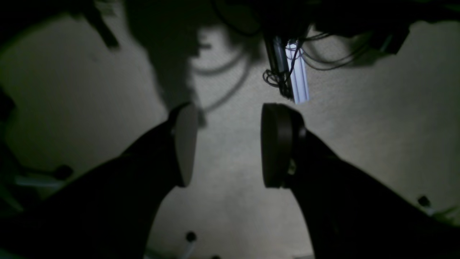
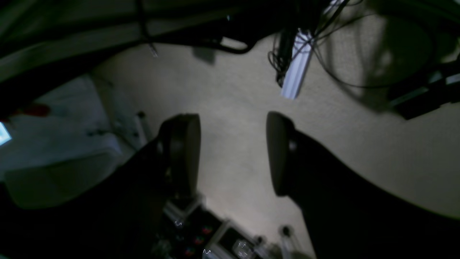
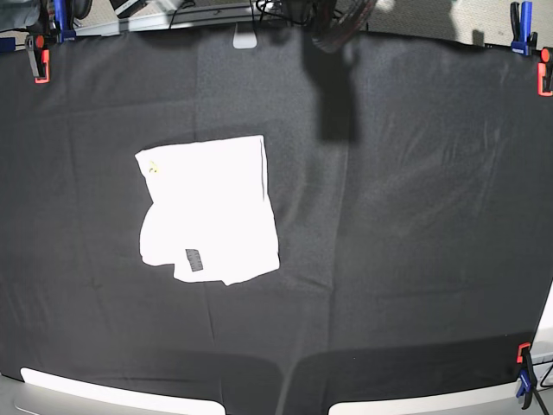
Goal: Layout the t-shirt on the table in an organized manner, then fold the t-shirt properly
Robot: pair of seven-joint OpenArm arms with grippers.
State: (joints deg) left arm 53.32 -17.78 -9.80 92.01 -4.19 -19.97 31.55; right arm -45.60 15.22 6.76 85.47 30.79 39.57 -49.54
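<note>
The t-shirt (image 3: 210, 207) lies folded into a compact white rectangle on the left half of the black table (image 3: 406, 216), its small dark label (image 3: 196, 258) facing up near its front edge. The printed lettering is hidden. Part of one arm shows at the top edge of the base view. My left gripper (image 1: 230, 145) is open and empty, pointing at beige carpet. My right gripper (image 2: 231, 154) is also open and empty over the same carpet. The shirt and table do not show in either wrist view.
Red and blue clamps (image 3: 41, 52) (image 3: 521, 17) (image 3: 524, 376) hold the cloth at the table's edges. A white rail with dangling cables (image 1: 297, 73) (image 2: 296, 66) hangs over the floor. Electronics (image 2: 201, 237) lie low in the right wrist view.
</note>
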